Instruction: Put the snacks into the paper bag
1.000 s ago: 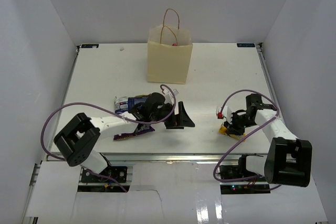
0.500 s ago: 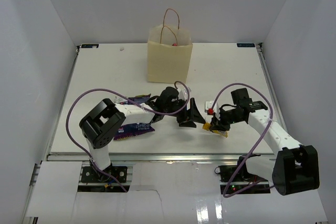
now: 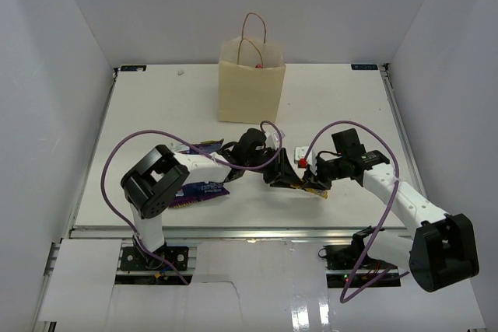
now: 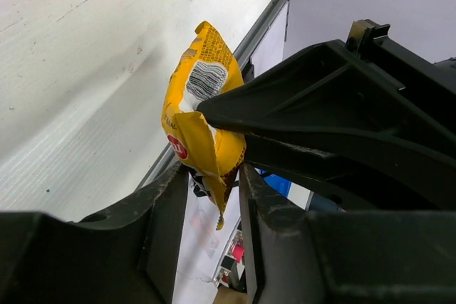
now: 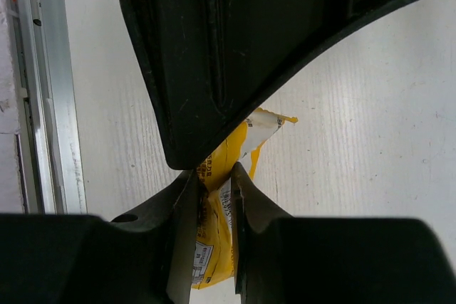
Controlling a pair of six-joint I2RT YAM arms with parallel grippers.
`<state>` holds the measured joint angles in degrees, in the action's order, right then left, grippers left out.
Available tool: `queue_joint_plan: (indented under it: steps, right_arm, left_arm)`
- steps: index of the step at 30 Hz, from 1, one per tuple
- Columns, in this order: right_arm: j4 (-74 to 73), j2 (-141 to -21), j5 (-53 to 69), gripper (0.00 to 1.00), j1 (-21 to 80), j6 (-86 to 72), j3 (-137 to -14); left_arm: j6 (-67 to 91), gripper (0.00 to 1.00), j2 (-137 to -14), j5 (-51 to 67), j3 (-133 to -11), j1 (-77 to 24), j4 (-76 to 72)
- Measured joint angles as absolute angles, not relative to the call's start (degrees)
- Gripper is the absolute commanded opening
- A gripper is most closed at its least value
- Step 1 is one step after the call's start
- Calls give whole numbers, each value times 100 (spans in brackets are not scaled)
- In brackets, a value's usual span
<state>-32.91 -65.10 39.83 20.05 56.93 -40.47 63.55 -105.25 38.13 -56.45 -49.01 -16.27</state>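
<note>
Yellow bar [image 4: 203,129]: right tool [image 5: 212,176] grips, left tool [image 4: 212,176] straddles.

My left arm [image 3: 198,165] and right arm [image 3: 397,192] reach inward, tips meeting. My right gripper [image 5: 212,176] pinches the bar [image 4: 203,105]; my left gripper [image 4: 212,172] straddles it, jaws partway closed.

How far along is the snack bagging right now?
Done: something red shows at the mouth of the paper bag, so at least one item seems to be in; the rest of the inside is hidden.
In hand: the yellow packet, pinched in the jaws of the right gripper, with the left gripper still closing around it, like a handover.
Left: that packet, plus the purple packet and blue packet by the left arm.
</note>
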Motion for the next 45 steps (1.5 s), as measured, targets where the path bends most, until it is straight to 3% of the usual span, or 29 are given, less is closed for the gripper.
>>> queue_joint_plan:
  steps: [1, 6, 9, 11, 13, 14, 18, 31, 37, 45]
  right_arm:
    - [-3295, -6506, 3964, 18, 2018, 5684, -4047]
    - [-3286, -6445, 3898, 19, 2036, 5592, -4047]
    - [-3304, -6420, 3822, 24, 2038, 5564, -4047]
    - [-3304, -6420, 3809, 31, 2038, 5544, -4047]
    - [-3301, -6418, 3817, 48, 2038, 5489, -4047]
    - [-3280, -6418, 3826, 65, 2040, 5450, -4049]
    - [-3238, -6410, 3850, 81, 2064, 5308, -4123]
    - [-3234, -6248, 4084, 85, 1286, 4836, -5356]
    - [-3234, -6239, 4182, 85, 980, 4727, -5332]
    - [-3251, -6259, 4307, 85, 939, 4692, -4950]
  left_arm:
    - [6359, 41, -10545, 3826, -5653, -4901, -1636]
    - [6364, 11, -10645, 3931, -5747, -4901, -1653]
    - [6355, 0, -10739, 4036, -5813, -4890, -1673]
    - [6335, 0, -10748, 4056, -5819, -4886, -1675]
    - [6272, 0, -10746, 4053, -5819, -4886, -1675]
    - [6237, 0, -10746, 4051, -5819, -4888, -1667]
    - [5968, 0, -10630, 3944, -5789, -4862, -1466]
    - [3992, 0, -8868, 2445, -6208, -4115, 1579]
    - [3435, 0, -8182, 1879, -7616, -3551, 2375]
    - [3151, 0, -8447, 1592, -9810, -3192, 2003]
